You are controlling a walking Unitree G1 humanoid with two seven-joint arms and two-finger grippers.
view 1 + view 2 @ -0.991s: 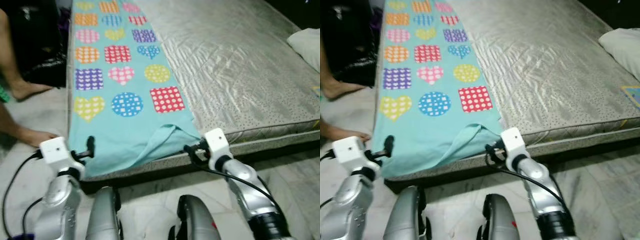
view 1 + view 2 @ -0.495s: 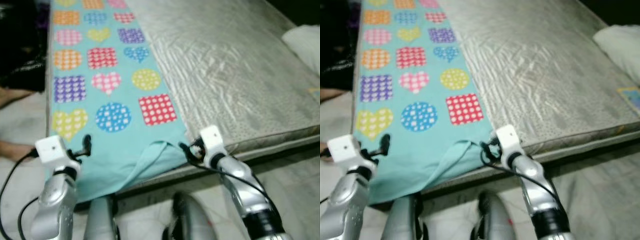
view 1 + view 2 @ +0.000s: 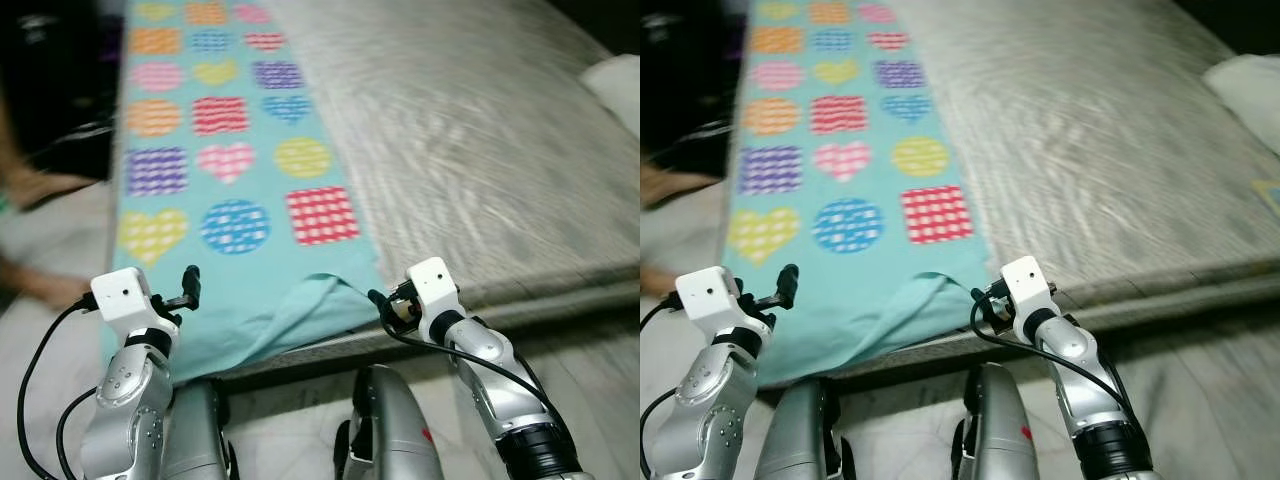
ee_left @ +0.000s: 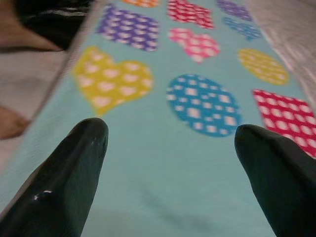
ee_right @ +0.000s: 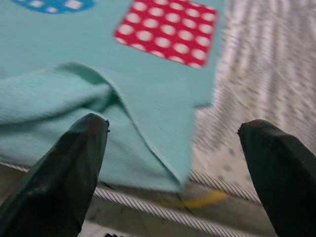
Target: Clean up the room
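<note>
Over the teal blanket's (image 3: 240,250) near edge, left pincer (image 4: 170,143) and right pincer (image 5: 173,143) gape wide, holding nothing.

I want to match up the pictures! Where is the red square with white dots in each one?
Left eye view: red square near the blanket's right edge, closest patch to the right gripper.
Right eye view: same spot, above the folded corner.
Left wrist view: cut off at the picture's edge, beside the blue circle.
Right wrist view: ahead of the folded corner.
Shared landmark: blue circle.
</note>
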